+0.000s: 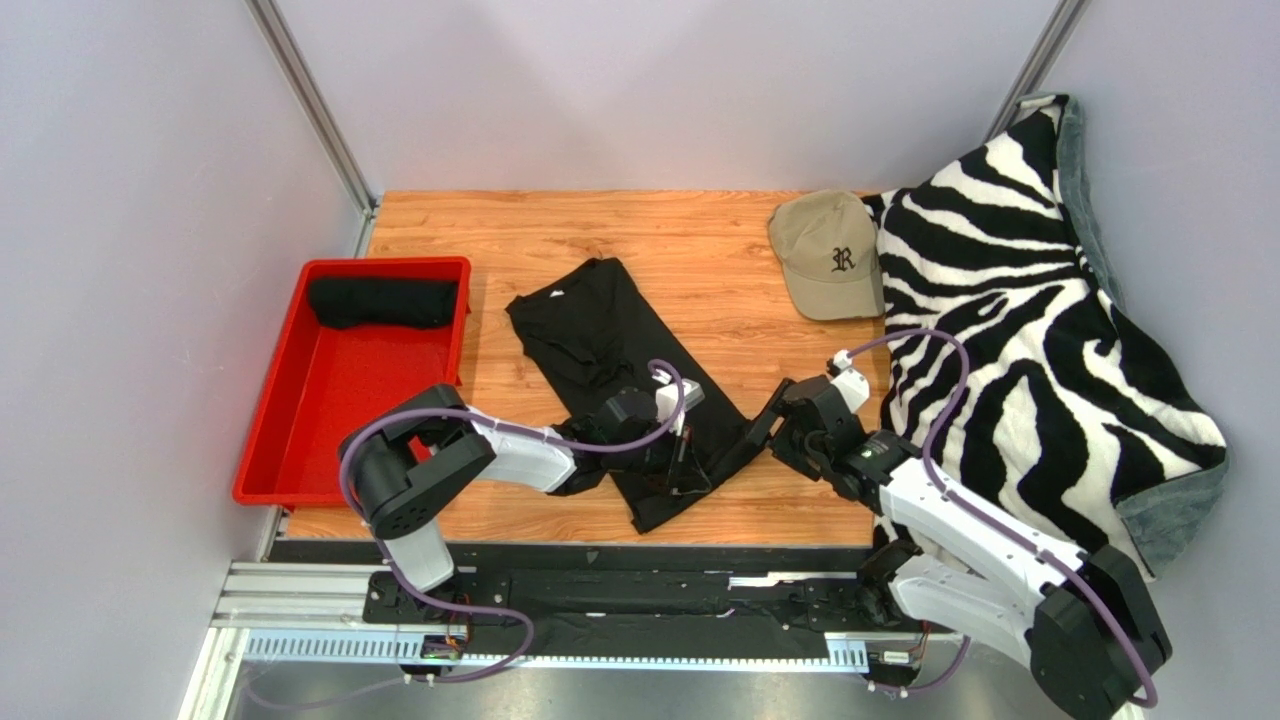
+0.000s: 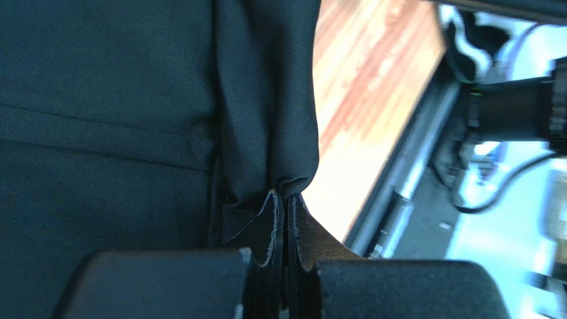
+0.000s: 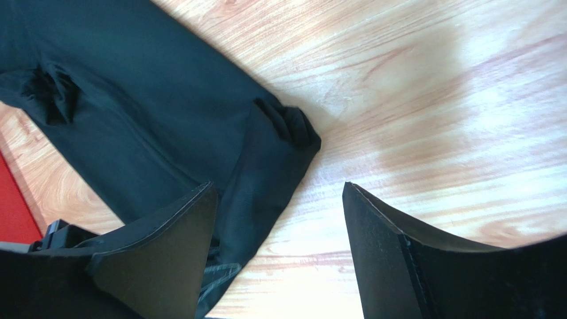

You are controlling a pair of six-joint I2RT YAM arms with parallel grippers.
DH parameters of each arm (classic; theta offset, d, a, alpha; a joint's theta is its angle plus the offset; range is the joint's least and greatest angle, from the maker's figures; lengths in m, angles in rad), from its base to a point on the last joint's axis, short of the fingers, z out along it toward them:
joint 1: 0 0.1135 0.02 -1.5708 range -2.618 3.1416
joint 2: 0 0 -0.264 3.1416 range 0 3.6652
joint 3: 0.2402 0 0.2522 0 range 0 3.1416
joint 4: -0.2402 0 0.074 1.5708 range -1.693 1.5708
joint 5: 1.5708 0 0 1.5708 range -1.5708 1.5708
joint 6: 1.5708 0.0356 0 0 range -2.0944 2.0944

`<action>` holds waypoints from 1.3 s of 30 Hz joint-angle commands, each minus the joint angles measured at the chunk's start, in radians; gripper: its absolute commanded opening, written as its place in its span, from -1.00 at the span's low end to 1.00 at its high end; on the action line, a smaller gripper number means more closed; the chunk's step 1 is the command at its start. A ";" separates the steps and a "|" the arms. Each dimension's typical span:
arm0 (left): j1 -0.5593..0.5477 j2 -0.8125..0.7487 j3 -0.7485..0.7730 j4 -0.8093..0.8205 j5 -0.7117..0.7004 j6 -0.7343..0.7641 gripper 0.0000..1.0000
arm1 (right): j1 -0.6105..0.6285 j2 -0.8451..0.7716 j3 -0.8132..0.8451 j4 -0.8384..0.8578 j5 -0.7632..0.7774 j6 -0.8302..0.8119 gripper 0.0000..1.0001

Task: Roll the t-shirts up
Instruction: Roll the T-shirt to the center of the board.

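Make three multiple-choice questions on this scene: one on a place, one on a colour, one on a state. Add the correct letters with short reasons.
1. Where does the rolled t-shirt lie? A on the floor; B in the red tray; C on a shelf.
2. What colour is the cap? A tan; B red; C blue.
3. How is the left gripper? A open; B shut on the folded t-shirt; C out of view.
Answers: 1 B, the top view shows it at the tray's far end. 2 A, its cloth is tan. 3 B, the left wrist view shows black cloth pinched in its closed jaws.
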 commanded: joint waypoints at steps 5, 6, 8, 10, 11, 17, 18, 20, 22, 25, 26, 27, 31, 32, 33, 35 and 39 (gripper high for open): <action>0.068 0.052 -0.020 0.193 0.277 -0.198 -1.00 | -0.003 0.130 0.027 0.091 -0.020 0.050 0.39; 0.075 0.064 -0.023 0.216 0.291 -0.226 -1.00 | -0.001 0.156 0.032 0.088 -0.023 0.053 0.38; 0.080 0.090 -0.023 0.244 0.307 -0.241 -1.00 | -0.001 0.179 0.046 0.078 -0.028 0.050 0.33; 0.082 0.113 -0.023 0.252 0.316 -0.250 -1.00 | -0.001 0.213 0.070 0.054 -0.028 0.050 0.26; 0.082 0.118 -0.022 0.256 0.319 -0.252 -1.00 | -0.001 0.225 0.079 0.045 -0.029 0.041 0.14; 0.083 0.127 -0.025 0.256 0.321 -0.257 -1.00 | -0.007 0.297 0.147 -0.081 -0.017 0.011 -0.42; 0.082 0.127 -0.022 0.256 0.325 -0.257 -1.00 | -0.015 0.307 0.152 -0.102 -0.020 0.004 -0.47; 0.083 0.127 -0.023 0.255 0.328 -0.254 -1.00 | -0.026 0.336 0.167 -0.119 -0.029 -0.004 -0.64; 0.083 0.130 -0.026 0.250 0.331 -0.249 -1.00 | -0.036 0.353 0.187 -0.136 -0.037 -0.019 -0.73; 0.083 0.130 -0.028 0.242 0.333 -0.238 -0.99 | -0.041 0.397 0.219 -0.175 -0.038 -0.036 -0.93; 0.083 0.127 -0.028 0.236 0.330 -0.232 -0.94 | -0.041 0.409 0.250 -0.191 -0.037 -0.042 -0.98; 0.083 0.116 -0.029 0.227 0.325 -0.218 -0.79 | -0.041 0.438 0.265 -0.223 -0.035 -0.047 -1.00; 0.082 0.067 -0.031 0.135 0.278 -0.159 -0.54 | -0.043 0.506 0.351 -0.323 -0.009 -0.065 -1.00; 0.082 0.055 -0.031 0.117 0.266 -0.130 -0.48 | -0.041 0.524 0.368 -0.345 0.006 -0.068 -1.00; 0.082 0.028 -0.031 0.098 0.253 -0.116 -0.39 | -0.043 0.555 0.404 -0.386 0.009 -0.070 -1.00; 0.082 0.001 -0.029 0.042 0.215 -0.073 -0.34 | -0.041 0.590 0.443 -0.429 0.031 -0.072 -1.00; 0.071 -0.097 -0.028 -0.050 0.126 -0.001 -0.21 | -0.041 0.649 0.507 -0.504 0.037 -0.067 -1.00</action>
